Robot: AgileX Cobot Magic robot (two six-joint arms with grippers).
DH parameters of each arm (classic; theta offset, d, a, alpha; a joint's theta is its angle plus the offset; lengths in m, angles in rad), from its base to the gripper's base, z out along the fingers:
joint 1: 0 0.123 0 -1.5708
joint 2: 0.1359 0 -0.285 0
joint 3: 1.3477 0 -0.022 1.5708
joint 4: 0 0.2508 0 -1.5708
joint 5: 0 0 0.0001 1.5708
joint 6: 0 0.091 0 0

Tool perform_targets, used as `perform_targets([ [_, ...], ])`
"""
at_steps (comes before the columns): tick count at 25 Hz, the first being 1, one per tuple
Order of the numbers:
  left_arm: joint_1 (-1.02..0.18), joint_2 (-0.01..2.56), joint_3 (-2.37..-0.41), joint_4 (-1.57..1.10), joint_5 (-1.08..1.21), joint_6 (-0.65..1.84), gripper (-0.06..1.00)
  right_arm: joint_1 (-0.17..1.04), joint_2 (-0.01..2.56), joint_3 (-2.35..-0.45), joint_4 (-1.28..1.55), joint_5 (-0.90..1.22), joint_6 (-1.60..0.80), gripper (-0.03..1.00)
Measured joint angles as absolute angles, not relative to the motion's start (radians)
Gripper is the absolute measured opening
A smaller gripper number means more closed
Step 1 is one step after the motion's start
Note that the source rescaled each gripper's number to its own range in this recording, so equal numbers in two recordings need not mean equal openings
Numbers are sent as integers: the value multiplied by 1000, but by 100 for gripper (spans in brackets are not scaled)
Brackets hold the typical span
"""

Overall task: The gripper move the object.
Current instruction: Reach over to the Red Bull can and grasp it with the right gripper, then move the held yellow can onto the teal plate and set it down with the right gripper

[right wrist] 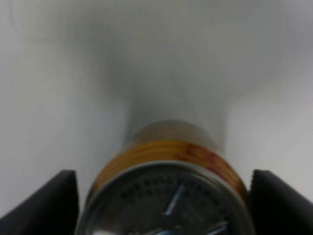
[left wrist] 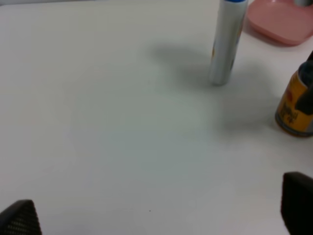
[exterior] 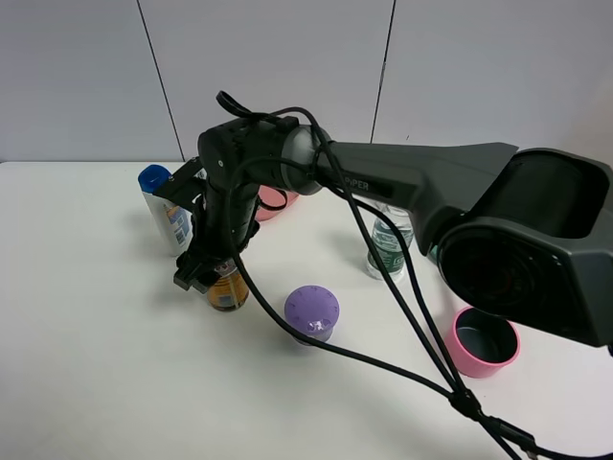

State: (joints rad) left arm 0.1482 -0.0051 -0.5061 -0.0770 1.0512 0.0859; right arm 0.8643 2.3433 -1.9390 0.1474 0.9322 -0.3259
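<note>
White counter is carrying the orange can, the right gripper is straddling it, whether clamped I cannot tell, and any loose hold is risking a topple.

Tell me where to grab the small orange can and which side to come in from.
Grip the can by its round side wall, just under the rim, coming straight down from above. It stands upright on the table, so opposite sides are free for the fingers; the right gripper straddles it that way. A low sideways approach would likely meet the blue-capped bottle nearby.
</note>
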Motion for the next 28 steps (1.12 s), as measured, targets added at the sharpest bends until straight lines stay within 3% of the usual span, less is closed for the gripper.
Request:
perform_targets([
  [28, 148, -5, -506, -77, 1051, 86, 100, 864, 2344, -1949, 147, 976, -326, 1],
])
